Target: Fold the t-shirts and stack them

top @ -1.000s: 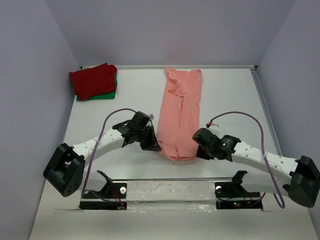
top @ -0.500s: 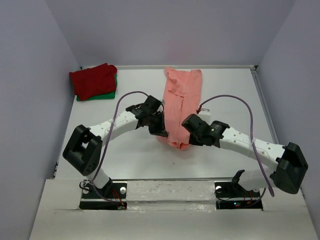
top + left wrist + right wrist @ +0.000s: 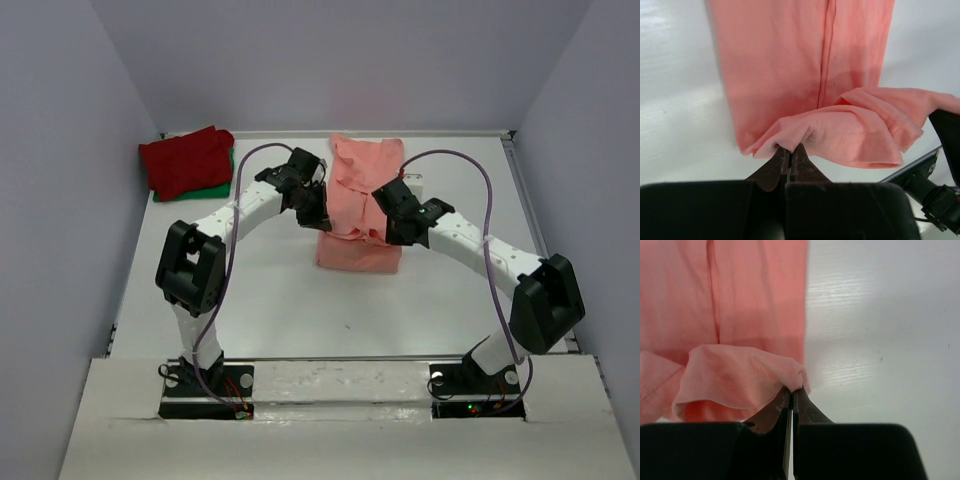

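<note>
Both my jaws are clamped on the soft pink shirt (image 3: 365,175)'s stitched hem: left gripper (image 3: 790,152) at its left corner, right gripper (image 3: 791,394) at its right. The hem bunches over the flat strip. A folded red shirt (image 3: 186,160) lies on the green shirt (image 3: 205,192), well left of the pink one.

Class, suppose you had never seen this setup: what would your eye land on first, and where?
The salmon-pink t-shirt lies mid-table, its near hem doubled over itself, one corner pinched in the left gripper, the other in the right gripper. At the far-left corner a dark red t-shirt sits on a green t-shirt.
</note>
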You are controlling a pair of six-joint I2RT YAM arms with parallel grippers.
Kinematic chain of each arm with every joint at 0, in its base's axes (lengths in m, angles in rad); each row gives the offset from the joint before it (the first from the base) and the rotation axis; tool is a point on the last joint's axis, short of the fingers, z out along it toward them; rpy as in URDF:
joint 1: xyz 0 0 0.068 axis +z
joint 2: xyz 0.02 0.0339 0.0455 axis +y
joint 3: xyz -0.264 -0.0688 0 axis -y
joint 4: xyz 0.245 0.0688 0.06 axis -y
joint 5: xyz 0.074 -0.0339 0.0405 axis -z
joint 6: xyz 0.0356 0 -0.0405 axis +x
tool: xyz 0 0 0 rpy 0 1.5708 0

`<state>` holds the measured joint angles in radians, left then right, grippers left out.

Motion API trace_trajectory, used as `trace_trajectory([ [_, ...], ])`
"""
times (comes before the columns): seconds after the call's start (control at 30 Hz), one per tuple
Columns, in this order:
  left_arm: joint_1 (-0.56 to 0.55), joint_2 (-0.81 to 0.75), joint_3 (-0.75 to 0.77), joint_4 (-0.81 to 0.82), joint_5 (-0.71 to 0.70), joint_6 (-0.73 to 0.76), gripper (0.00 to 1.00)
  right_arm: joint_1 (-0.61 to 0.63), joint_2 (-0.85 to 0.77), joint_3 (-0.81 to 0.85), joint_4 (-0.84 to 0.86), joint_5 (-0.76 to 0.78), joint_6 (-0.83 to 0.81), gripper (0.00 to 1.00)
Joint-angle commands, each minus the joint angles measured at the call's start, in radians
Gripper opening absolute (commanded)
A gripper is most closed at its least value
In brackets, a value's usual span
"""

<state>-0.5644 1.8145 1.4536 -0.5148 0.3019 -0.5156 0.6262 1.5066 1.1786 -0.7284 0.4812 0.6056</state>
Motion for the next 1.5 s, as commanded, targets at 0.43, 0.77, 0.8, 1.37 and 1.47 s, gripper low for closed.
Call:
trace_trajectory([
  [0.43, 0.083, 0.339, 0.517, -0.211, 0.055, 0.124, 0.00, -0.118, 0.230, 0.251, 0.096, -0.112, -0.231, 0.00],
  [0.77, 0.090, 0.433, 0.625, -0.234, 0.080, 0.129, 0.00, -0.174, 0.326, 0.322, 0.112, -0.184, -0.265, 0.00],
  [0.8, 0.093, 0.439, 0.637, -0.237, 0.080, 0.129, 0.00, -0.183, 0.331, 0.326, 0.112, -0.182, -0.267, 0.00],
  [1.37, 0.149, 0.634, 0.810, -0.235, 0.123, 0.098, 0.00, -0.269, 0.498, 0.435, 0.147, -0.291, -0.325, 0.00],
  [1.47, 0.162, 0.663, 0.826, -0.232, 0.132, 0.097, 0.00, -0.278, 0.521, 0.473, 0.147, -0.305, -0.331, 0.00],
])
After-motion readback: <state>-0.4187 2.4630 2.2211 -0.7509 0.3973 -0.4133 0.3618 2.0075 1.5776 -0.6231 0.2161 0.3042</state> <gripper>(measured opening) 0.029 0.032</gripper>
